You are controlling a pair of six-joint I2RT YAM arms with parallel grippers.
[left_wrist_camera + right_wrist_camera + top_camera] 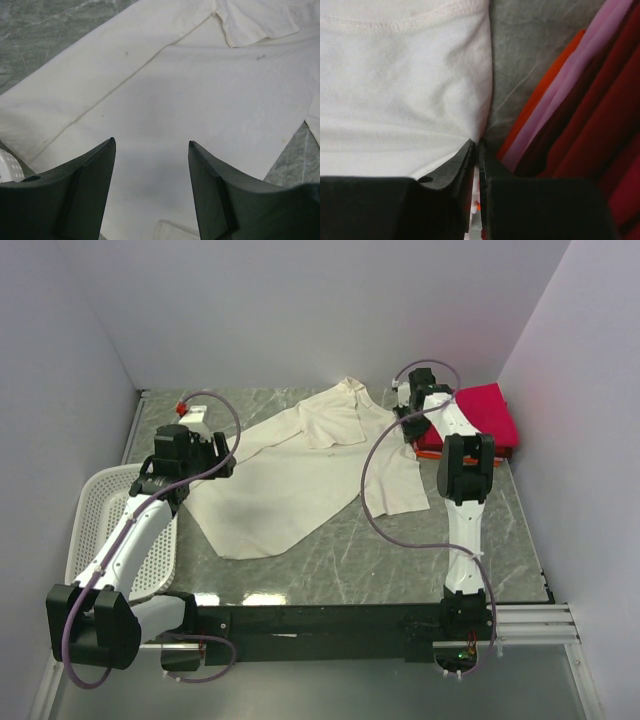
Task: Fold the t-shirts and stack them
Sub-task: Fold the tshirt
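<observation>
The left claw point(150, 142) is partly open, hanging right above the cream shirt point(300, 475) laid out on the tabletop point(400, 550). The right claw point(476, 142) is clenched on that shirt's edge (tips pinched together), with the folded pink and orange shirts point(485, 415) just to its right.

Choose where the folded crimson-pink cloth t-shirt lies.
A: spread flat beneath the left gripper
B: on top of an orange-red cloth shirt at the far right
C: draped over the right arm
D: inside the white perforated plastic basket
B: the folded crimson-pink cloth t-shirt rests on the orange-red cloth shirt at the far right, well away from the white perforated plastic basket.
</observation>
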